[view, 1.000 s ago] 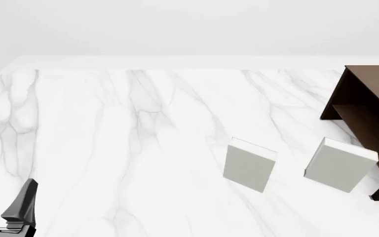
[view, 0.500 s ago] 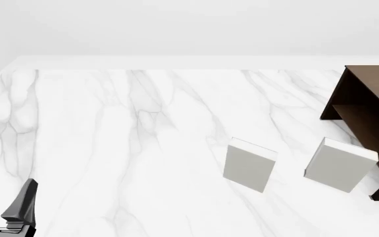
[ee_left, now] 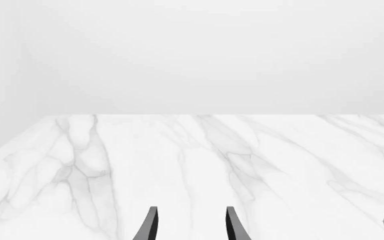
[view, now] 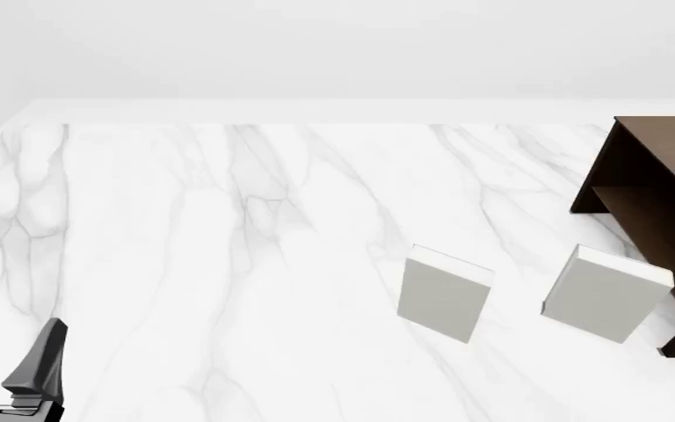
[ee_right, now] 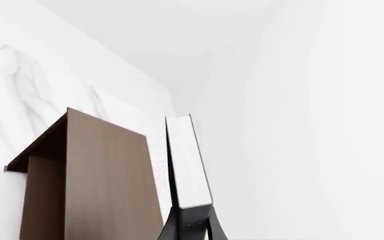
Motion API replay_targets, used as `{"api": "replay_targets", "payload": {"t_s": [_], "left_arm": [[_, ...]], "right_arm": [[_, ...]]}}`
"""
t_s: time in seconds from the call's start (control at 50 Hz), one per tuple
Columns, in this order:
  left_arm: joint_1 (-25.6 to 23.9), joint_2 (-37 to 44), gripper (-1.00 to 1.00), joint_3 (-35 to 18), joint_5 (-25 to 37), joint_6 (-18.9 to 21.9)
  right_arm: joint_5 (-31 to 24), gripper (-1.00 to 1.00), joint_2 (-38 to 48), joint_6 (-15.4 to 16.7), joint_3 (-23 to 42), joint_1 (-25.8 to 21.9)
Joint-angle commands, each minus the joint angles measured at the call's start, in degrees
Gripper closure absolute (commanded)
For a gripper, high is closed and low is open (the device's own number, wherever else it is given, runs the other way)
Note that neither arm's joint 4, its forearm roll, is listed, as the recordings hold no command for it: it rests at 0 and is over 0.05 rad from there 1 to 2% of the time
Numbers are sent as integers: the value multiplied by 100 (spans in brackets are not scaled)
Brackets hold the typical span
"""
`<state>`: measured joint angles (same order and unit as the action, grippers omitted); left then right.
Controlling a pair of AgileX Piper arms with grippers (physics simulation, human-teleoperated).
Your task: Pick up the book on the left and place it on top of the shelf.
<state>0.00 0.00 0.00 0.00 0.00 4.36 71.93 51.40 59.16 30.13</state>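
Plain white room, nothing else to report there. White marble surface [view: 197, 264] running out ahead of both arms.

Dark brown shelf [ee_right: 98, 175] sitting just off to one side of the right gripper [ee_right: 193, 220], wide flat panel turned toward the wrist camera. Close, but looks like a thin gap rather than contact.

Two bigger white-grey books [view: 443, 294] [view: 605, 294] standing on the surface, well ahead of the left gripper [view: 15, 330] and off toward the shelf side. Not the ones that matter here.

Now the key bit: small dark book [ee_right: 188, 165] with white page edges clamped in the right gripper by one short end, long axis pointing straight out along the fingers, away from the wrist. So already off the surface and right next to the shelf. Judging by that, pickup done, placing part left. Hard to say from this angle whether high enough to clear the top, so probably needs lining up over the flat top before letting go.

Left gripper parked with jaws apart, holding nothing, well away from the shelf. Right arm clearly the nearer one, though out of sight in the front view.
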Motion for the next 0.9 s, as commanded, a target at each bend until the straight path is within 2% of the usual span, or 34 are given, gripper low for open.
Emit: {"api": "replay_targets", "payload": {"t_s": [0.02,0.44,0.9], "left_arm": [[0,0,-100,0,0,0],[0,0,-100,0,0,0],[0,0,-100,0,0,0]], "right_arm": [[128,100,242,-55,284,88],[378,100,858,-42,422,161],[507,100,1048,3,300,274]]}}
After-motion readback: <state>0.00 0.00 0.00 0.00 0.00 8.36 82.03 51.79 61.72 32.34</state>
